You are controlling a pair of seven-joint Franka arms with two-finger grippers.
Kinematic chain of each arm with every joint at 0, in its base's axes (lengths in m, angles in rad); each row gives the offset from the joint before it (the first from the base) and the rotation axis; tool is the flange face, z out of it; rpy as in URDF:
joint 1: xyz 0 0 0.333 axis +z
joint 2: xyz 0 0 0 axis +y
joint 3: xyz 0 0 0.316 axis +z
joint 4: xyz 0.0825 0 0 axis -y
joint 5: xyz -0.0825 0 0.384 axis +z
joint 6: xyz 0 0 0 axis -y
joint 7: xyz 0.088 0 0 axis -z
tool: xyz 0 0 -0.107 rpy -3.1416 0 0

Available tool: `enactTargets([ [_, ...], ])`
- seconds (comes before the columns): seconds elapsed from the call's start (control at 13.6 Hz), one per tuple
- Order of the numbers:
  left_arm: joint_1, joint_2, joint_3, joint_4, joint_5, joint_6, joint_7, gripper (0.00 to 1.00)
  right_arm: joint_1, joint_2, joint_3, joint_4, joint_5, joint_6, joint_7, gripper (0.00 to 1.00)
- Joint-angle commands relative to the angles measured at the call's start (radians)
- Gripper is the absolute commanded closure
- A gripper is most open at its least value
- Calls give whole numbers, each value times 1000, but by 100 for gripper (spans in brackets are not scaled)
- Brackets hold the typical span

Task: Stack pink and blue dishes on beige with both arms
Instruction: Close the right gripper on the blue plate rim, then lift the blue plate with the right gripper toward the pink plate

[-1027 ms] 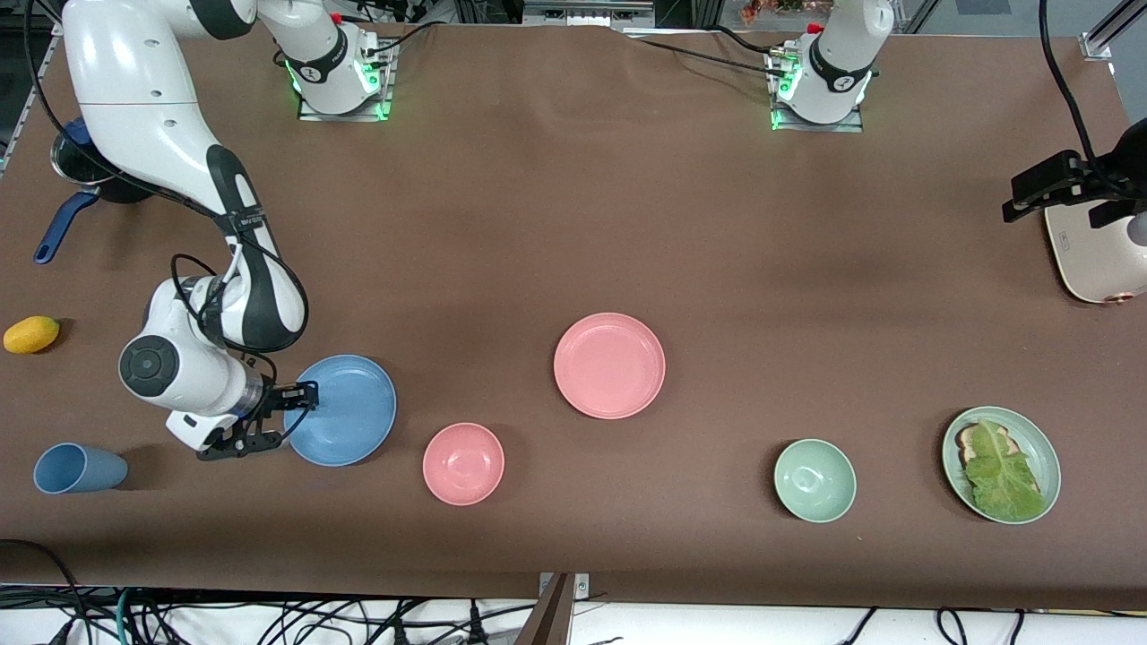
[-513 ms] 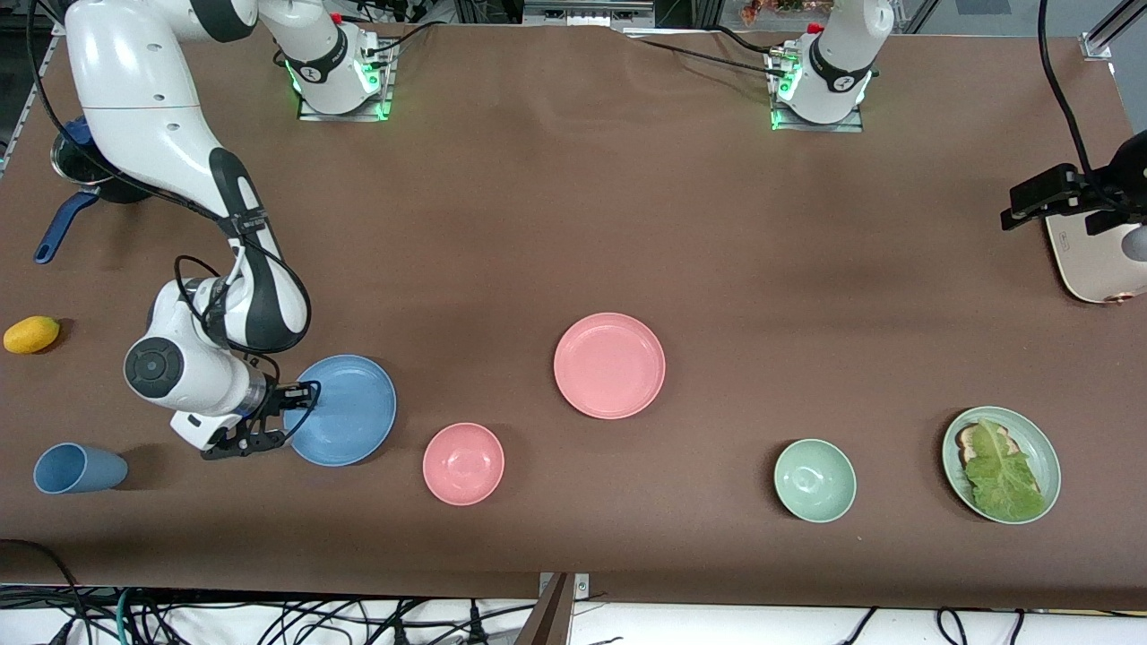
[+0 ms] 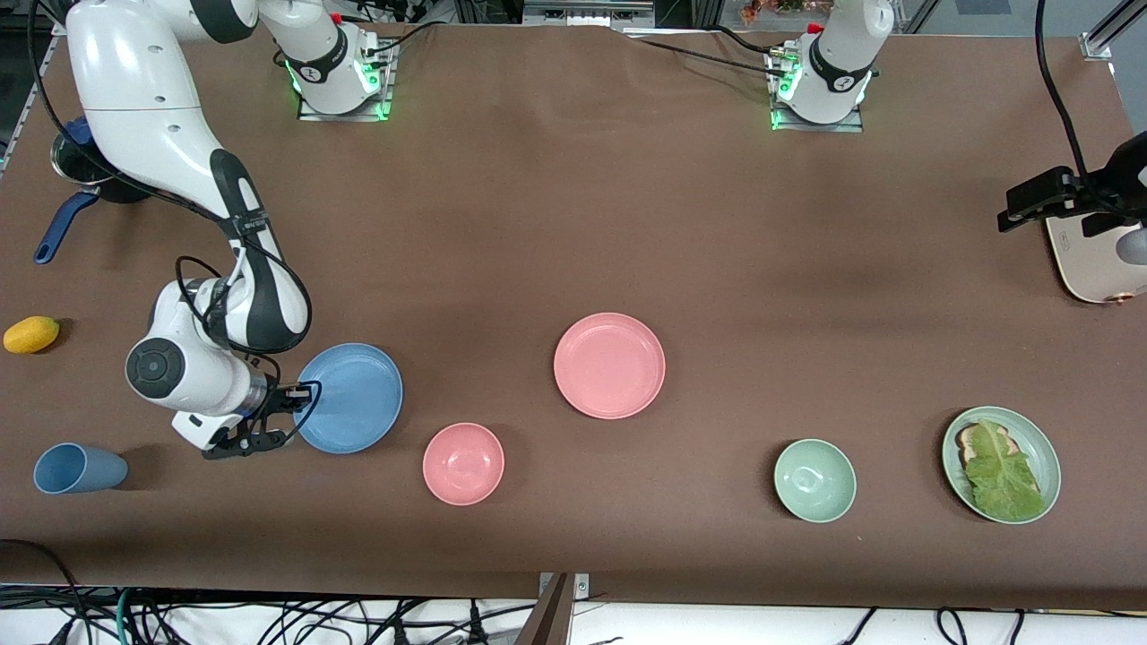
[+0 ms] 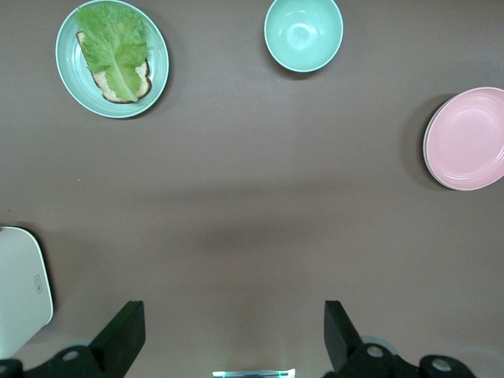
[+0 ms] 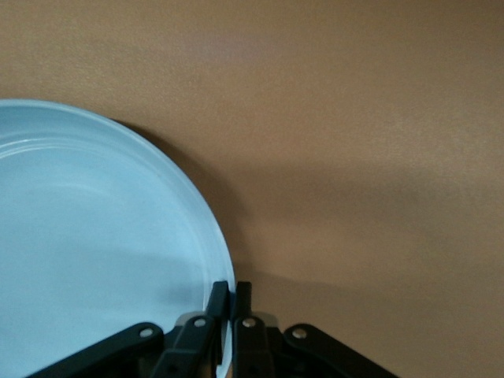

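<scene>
**Right Gripper Clamped on Blue Plate Rim; Left Gripper Open Over Table**

Brown table cloth (image 3: 573, 224) across the whole work surface, both arm bases bolted along the edge farthest from the front camera.

Right gripper (image 3: 300, 394) — low at the right arm's end of the table, jaws pinched shut on the rim of the blue plate (image 3: 349, 398). In the right wrist view, fingers (image 5: 214, 303) pressed together over the plate edge, shadow visible under the plate's rim.

Left gripper (image 4: 235, 335) — up in the air over bare cloth at the left arm's end of the table, beside the cream toaster (image 3: 1098, 260); jaws spread wide, nothing between them.

Pink plate (image 3: 609, 365) flat on the cloth near the table's middle, well apart from the blue plate. No beige plate identifiable in any view.

Other items on the table:
- Pink bowl (image 3: 463, 463), nearer the front camera than both plates, between them.
- Green bowl (image 3: 814, 480) and green plate (image 3: 1001, 464) with bread and lettuce, toward the left arm's end.
- Blue cup (image 3: 79, 468) lying on its side, lemon (image 3: 31, 334), and dark pot (image 3: 76, 166) with blue handle, toward the right arm's end.
</scene>
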Motion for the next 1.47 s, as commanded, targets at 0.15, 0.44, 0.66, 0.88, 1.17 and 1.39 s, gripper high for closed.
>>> enactTargets([
  [0.15,-2,-7,-4,5,-8,-6,-7,0,-3,-1,4,-2,7,5,-11,100],
  [0.44,0,-8,-4,6,-17,-6,-7,0,-1,-33,3,1,5,-24,-52,100],
  [0.66,-2,-8,-5,6,-17,-6,-7,0,3,-120,6,22,8,-178,-61,100],
  [0.88,3,-10,-4,6,-15,-6,-7,0,3,-200,30,45,16,-320,-64,100],
  [1.17,6,-8,-4,6,-18,-6,-6,0,25,-231,49,45,174,-366,-48,100],
  [1.39,9,-8,-4,6,-18,-6,-4,0,104,-229,49,47,232,-351,85,100],
])
